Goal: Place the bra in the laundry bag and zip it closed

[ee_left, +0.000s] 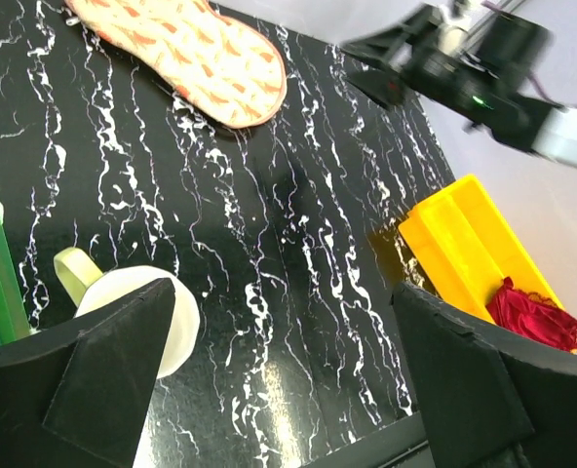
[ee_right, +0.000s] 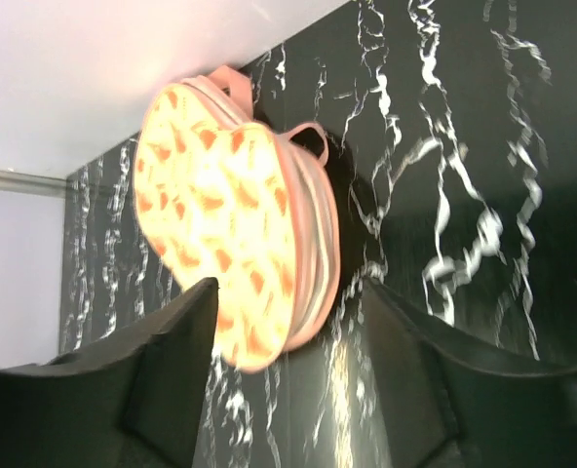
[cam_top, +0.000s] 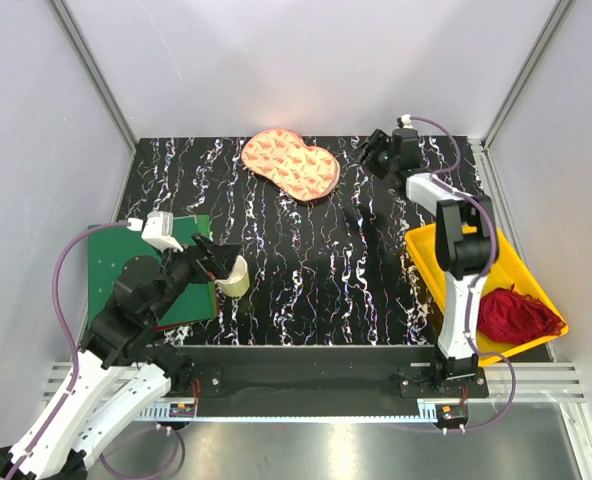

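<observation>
The peach-pink laundry bag (cam_top: 290,163) with red triangle marks lies closed at the back middle of the table; it also shows in the left wrist view (ee_left: 186,56) and the right wrist view (ee_right: 225,249). The red bra (cam_top: 516,314) lies bunched in the yellow tray (cam_top: 524,268) at the right; it also shows in the left wrist view (ee_left: 534,315). My right gripper (cam_top: 369,155) is open and empty, just right of the bag and pointing toward it. My left gripper (cam_top: 220,258) is open and empty at the left, beside a pale cup.
A pale green and white cup (cam_top: 235,277) stands by the left gripper's fingers, next to a green board (cam_top: 103,262) at the table's left. The yellow tray (ee_left: 469,239) lies along the right edge. White walls close in the back and sides.
</observation>
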Controlling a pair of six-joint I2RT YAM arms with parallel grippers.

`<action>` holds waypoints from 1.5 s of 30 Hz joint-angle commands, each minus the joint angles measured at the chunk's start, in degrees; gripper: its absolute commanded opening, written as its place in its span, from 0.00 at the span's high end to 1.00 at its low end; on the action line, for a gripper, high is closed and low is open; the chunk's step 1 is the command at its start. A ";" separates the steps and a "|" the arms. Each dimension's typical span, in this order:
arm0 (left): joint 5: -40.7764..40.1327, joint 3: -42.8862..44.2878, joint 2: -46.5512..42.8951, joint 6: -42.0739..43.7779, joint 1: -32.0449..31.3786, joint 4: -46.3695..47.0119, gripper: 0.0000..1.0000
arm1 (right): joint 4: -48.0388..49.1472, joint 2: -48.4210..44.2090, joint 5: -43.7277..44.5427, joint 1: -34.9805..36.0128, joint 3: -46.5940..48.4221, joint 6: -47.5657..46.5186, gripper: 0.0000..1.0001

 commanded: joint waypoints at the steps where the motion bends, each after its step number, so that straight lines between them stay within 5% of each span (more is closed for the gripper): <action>1: 2.26 2.17 -0.59 1.04 0.08 -0.45 0.01 | 2.18 9.92 -2.27 1.66 12.27 0.89 0.39; 7: 2.70 1.11 -1.12 -0.10 0.08 -0.98 0.01 | 0.86 17.07 -2.63 3.68 19.23 1.51 0.52; 29: 2.96 1.99 0.37 -0.10 0.08 -0.98 0.01 | -17.41 23.32 0.71 5.44 30.47 4.76 0.56; 31: 3.22 2.08 0.72 -0.36 0.00 -0.98 0.01 | -19.35 24.45 0.45 5.53 32.14 4.68 0.64; 33: 4.27 2.34 1.34 -0.37 0.08 -1.07 0.01 | -20.06 24.55 0.01 5.44 33.64 4.24 0.83; 36: 5.24 2.87 2.13 -0.54 0.08 -1.60 0.01 | -21.02 20.88 0.36 5.44 32.77 2.22 1.00; 45: 7.00 1.90 3.54 -3.35 0.08 -1.77 0.01 | -21.38 -8.10 10.63 5.62 7.57 -18.95 1.00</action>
